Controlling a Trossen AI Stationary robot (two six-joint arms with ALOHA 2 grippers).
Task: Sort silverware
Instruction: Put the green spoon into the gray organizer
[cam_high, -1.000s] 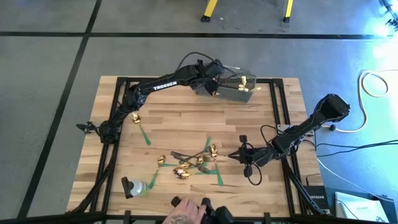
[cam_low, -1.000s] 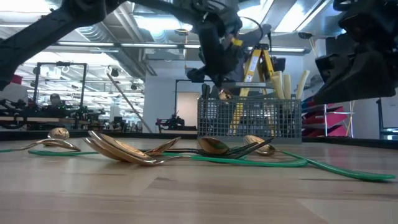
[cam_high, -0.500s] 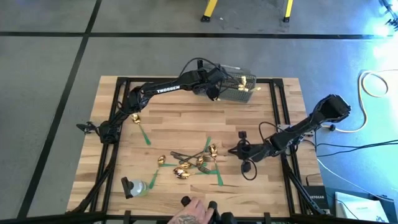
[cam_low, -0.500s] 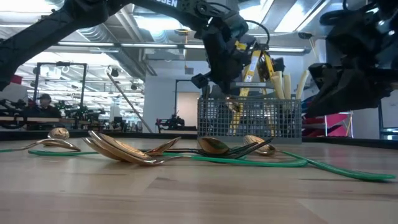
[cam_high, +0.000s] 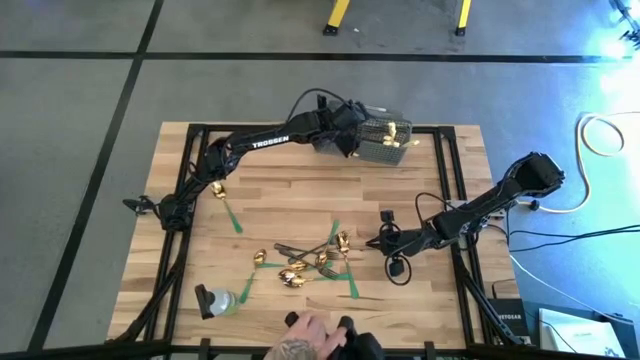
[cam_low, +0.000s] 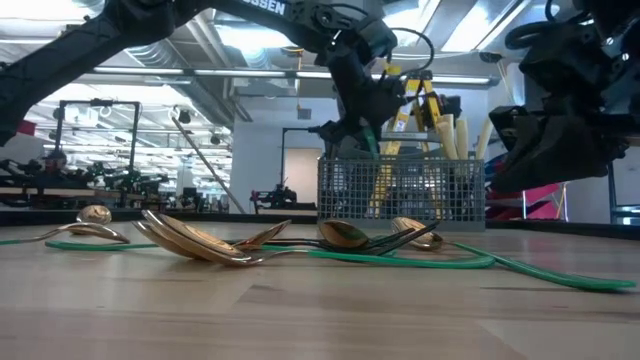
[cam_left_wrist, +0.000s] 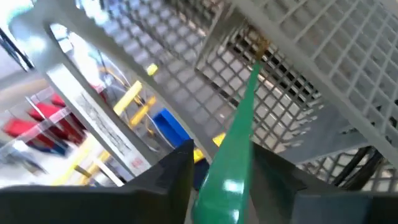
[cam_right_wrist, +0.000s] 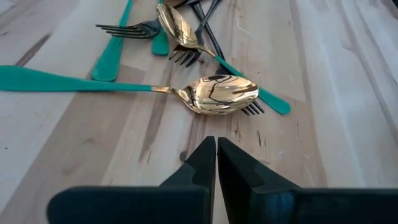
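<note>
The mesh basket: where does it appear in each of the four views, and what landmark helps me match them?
High view: basket at the table's far edge, under the left hand.
Low view: centre-right, behind the spoons.
Left wrist view: mesh fills the upper right; a green handle points into it.
Right wrist view: not in it.
Shared landmark: the cream handles standing in the basket, seen in high and low views.

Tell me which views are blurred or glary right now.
Left wrist view: the green handle and mesh basket are smeared, soft. Right wrist view: sharp, with glare on the gold spoon. Low view: bright ceiling lights leave the arms as silhouettes. High view: evenly lit.
</note>
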